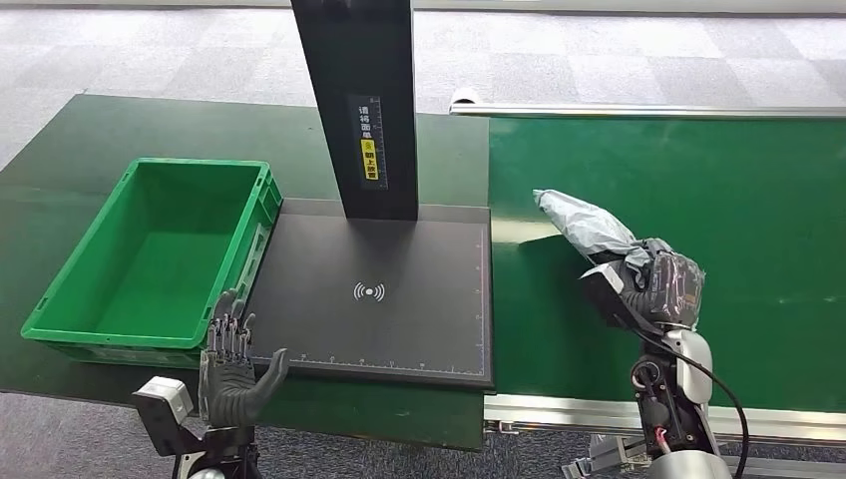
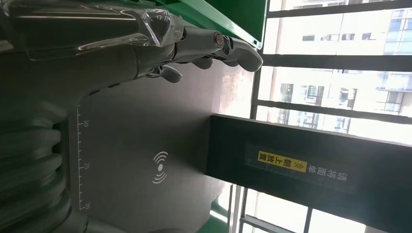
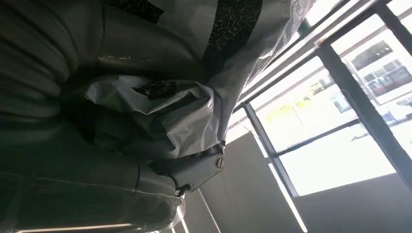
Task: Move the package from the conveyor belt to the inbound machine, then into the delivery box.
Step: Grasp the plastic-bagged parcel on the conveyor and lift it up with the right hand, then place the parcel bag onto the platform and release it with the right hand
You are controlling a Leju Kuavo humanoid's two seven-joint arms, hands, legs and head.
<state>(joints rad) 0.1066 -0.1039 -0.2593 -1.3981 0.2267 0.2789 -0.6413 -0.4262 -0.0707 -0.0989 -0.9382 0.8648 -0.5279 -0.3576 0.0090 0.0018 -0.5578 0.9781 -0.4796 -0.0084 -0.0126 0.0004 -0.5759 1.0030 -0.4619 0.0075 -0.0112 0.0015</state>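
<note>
Head view: I see my right hand gripping the crumpled grey plastic package above the green conveyor belt. My left hand hangs empty, fingers apart, beside the green plastic crate.
Left wrist view: black scanner plate lies just beyond its fingers.
Right wrist view: package wrapped in the hand.

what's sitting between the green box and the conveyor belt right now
In the head view, the black inbound machine lies between the green box and the conveyor belt; its platform is bare.
</note>
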